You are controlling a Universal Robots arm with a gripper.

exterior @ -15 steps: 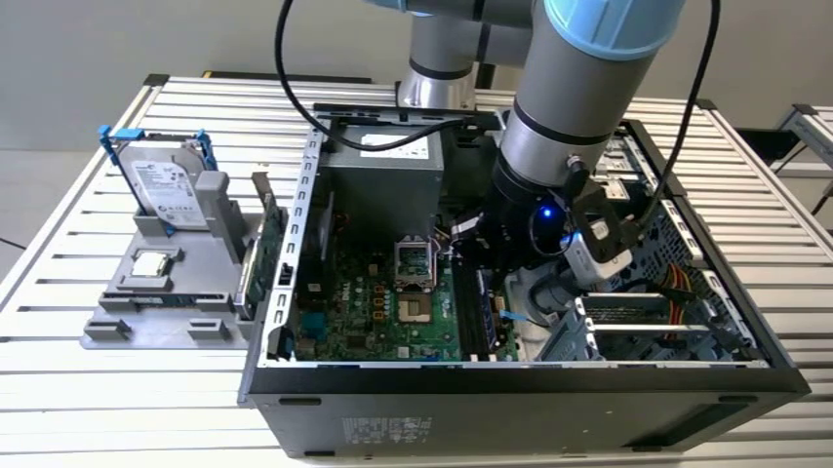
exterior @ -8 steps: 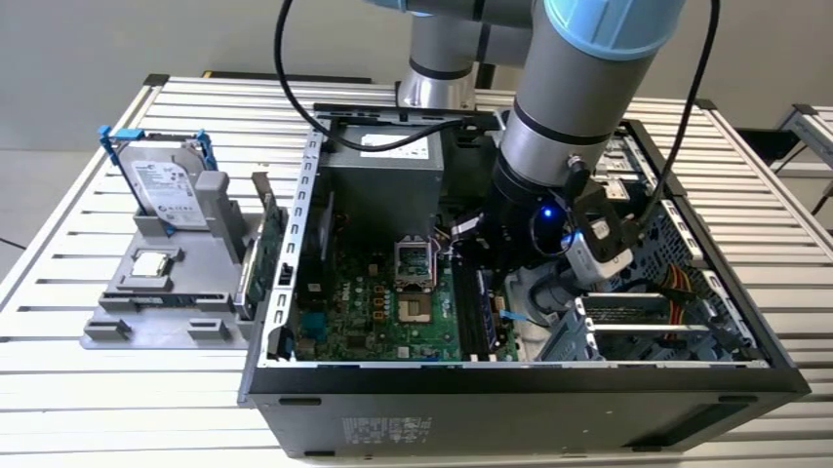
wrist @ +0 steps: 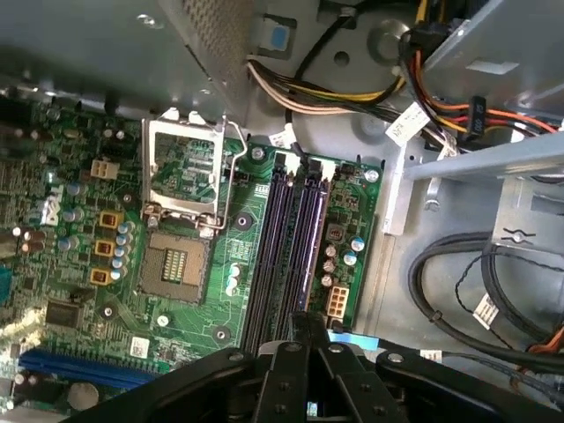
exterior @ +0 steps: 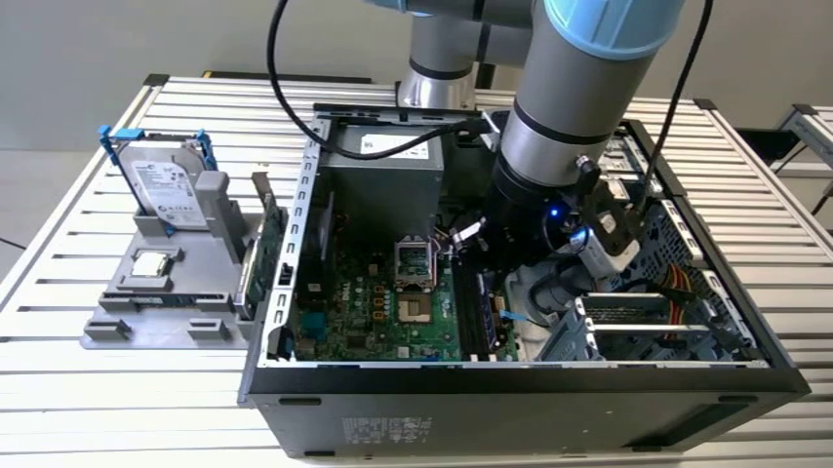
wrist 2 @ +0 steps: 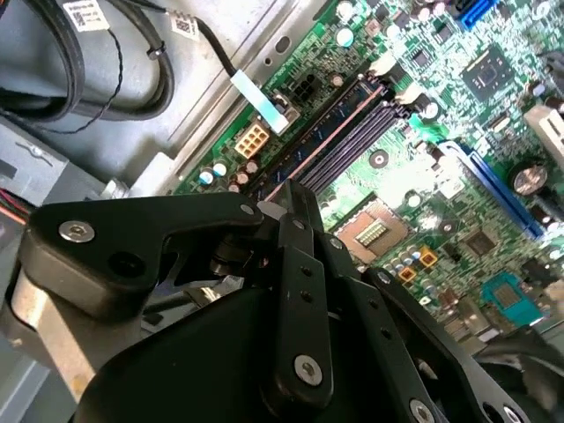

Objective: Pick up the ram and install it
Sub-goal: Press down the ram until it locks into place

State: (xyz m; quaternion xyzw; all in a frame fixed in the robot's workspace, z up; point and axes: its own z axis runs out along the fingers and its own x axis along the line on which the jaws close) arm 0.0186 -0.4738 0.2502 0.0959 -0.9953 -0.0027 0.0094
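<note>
Black metal fingers pinched together above ribbed memory slots.

An open computer case lay on the desk. At the exterior view's left stood a holder carrying a hard drive. Inside the case, the pincer hung over the memory slots beside the processor socket.

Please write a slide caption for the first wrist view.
Pincer poised over the motherboard's memory slots, beside the open CPU socket.
</note>
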